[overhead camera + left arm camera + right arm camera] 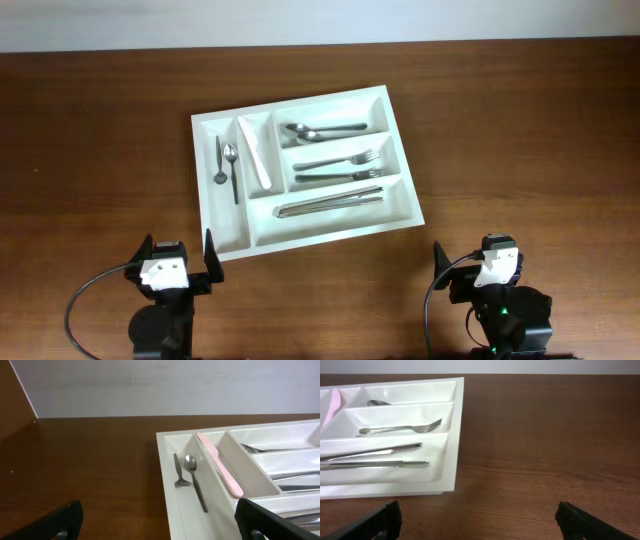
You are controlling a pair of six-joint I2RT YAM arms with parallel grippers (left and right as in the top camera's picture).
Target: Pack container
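The white five-compartment tray (pixel 404 200) lies on the wooden table, turned slightly. Its narrow left compartments hold two small spoons (pixel 226 160) and a pale pink knife (pixel 257 155). The long compartments hold spoons (pixel 320 130), forks (pixel 340 167) and knives (pixel 330 203). My left gripper (pixel 178 255) is open and empty near the tray's front left corner. My right gripper (pixel 478 262) is open and empty, in front and right of the tray. The tray also shows in the left wrist view (pixel 167 485) and the right wrist view (pixel 452 435).
Bare brown wood surrounds the tray. A pale wall runs along the table's far edge (pixel 320 45).
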